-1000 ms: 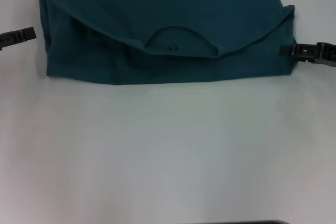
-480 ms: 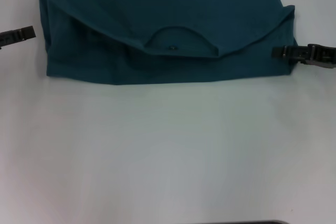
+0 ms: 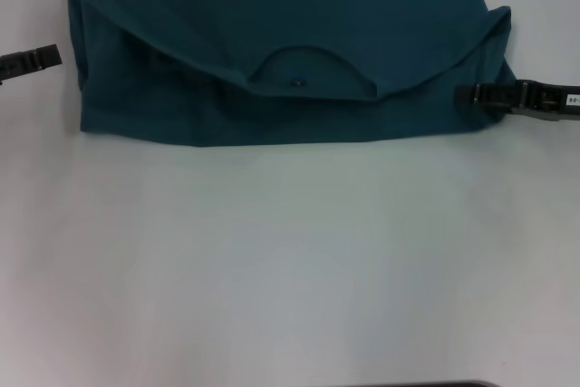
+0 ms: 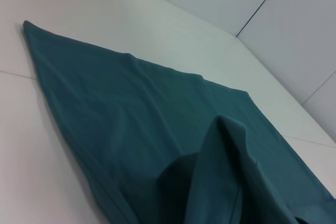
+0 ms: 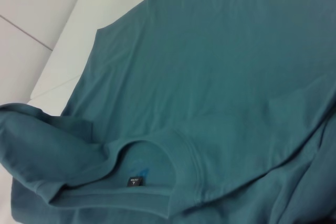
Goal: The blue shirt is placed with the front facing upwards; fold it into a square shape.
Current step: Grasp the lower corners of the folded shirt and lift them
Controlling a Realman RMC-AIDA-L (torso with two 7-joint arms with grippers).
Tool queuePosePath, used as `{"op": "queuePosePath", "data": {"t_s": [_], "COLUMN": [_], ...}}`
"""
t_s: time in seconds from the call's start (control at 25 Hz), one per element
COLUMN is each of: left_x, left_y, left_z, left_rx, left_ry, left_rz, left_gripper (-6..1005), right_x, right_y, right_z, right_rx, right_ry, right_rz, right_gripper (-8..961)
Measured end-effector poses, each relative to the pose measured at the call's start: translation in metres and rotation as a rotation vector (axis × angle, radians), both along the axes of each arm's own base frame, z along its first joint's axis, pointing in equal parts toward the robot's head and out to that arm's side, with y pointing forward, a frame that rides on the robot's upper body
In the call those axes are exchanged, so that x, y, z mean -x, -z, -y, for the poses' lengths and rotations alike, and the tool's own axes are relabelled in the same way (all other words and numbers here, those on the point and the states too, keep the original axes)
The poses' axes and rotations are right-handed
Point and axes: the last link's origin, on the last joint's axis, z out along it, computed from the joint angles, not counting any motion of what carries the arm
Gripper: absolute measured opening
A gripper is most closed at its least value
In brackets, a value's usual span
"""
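The white table (image 3: 290, 260) fills most of the head view, bare and pale across its near half. Spread over its far part lies the blue shirt (image 3: 272, 24), dark teal, folded so that its top section laps down toward the robot. The ribbed collar (image 3: 313, 70) arcs just above the near folded edge, with the small dark neck label (image 3: 297, 82) sitting under it. The shirt's far end runs out of the top of that view.

Over to the right wrist view: it shows the shirt (image 5: 220, 56) up close, the ribbed collar (image 5: 181, 156) curling round, and the label (image 5: 135, 182) with tiny pale print on it that the head view cannot resolve. One sleeve bunches in a fold at the edge there.

The left wrist view gives a low, slanted look along the cloth (image 4: 131, 114): a ridge of fabric stands up in a soft peak, and wall panels rise behind the table. No collar or label shows from that side.

Now the smallest players. The right end effector (image 3: 467, 93) reaches in at the shirt's right edge, its tip over the cloth near the corner; whether it is clamped, I cannot tell. The left end effector (image 3: 54, 57) sits just off the shirt's left edge, apart from the cloth, and its state is unclear too.
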Motion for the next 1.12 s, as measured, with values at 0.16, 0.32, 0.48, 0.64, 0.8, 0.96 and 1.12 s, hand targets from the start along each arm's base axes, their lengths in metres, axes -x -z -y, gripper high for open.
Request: {"op": "queuePosePath", "data": {"t_s": [0.16,0.32,0.48,0.64,0.8,0.96,1.12], "left_x": [-0.0001,-0.0003,-0.0004,-0.0007,-0.0009,-0.0005,-0.0005], "left_y": [0.0006,0.0009,0.0013,0.0020,0.0024,0.0025,0.0025], "left_z": [0.0003,0.0006,0.0009,0.0011,0.0013,0.0017,0.0017], "left_rx": [0.002,0.005,0.007,0.008,0.010,0.010,0.010], "left_ry": [0.001,0.002,0.002,0.002,0.002,0.001,0.001], "left_rz": [0.002,0.004,0.006,0.009,0.010,0.011,0.011], "left_gripper": [843,843,843,844,844,844,844], "right_x": [-0.0003,-0.0029,-0.0061,-0.0065,-0.0067,-0.0069,-0.0075], "right_y": [-0.0011,-0.0031,-0.0030,-0.0029,-0.0032,-0.0020,-0.0014], "right_z": [-0.0007,-0.0023,-0.0030,-0.0030,-0.0021,-0.0012,-0.0006], "right_rx": [-0.007,-0.022,-0.026,-0.026,-0.022,-0.020,-0.021], "right_ry": [0.005,0.016,0.026,0.027,0.024,0.021,0.024], "right_rz": [-0.003,0.008,0.028,0.031,0.030,0.032,0.033], "right_gripper": [656,605,542,413,258,112,76]}}
